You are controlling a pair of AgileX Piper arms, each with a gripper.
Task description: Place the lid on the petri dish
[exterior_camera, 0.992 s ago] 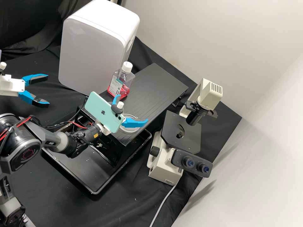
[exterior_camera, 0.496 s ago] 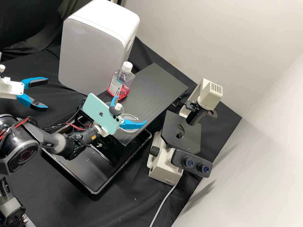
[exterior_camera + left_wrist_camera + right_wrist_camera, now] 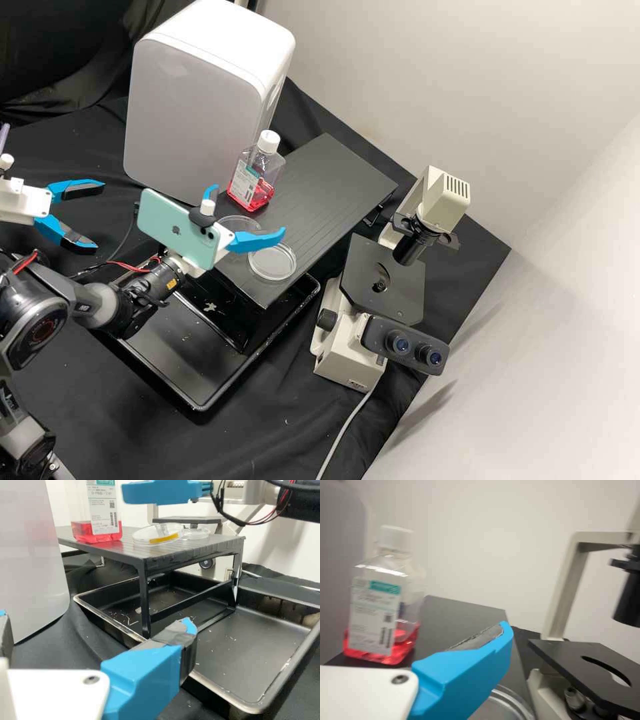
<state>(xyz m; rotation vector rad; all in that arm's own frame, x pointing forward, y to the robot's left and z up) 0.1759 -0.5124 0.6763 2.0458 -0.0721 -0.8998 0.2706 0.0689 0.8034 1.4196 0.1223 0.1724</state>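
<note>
Right hand (image 3: 248, 211), fingers apart and empty, just above the petri dish (image 3: 272, 261) on the black rack (image 3: 333, 180).

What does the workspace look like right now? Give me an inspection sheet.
Surface: black bench; black tray holds a raised rack.
Job's things: petri dish on the rack's near end, not gripped; whether it is covered cannot be told; a second clear dish beside it.
Clutter: flask of red liquid on the rack; white flecks in the tray.
Claws: right claw open above the rack; left claw open, beside the tray.
Cables: red and black wires at the right wrist; white cable from the microscope.
Surroundings: white box, white wall.
</note>
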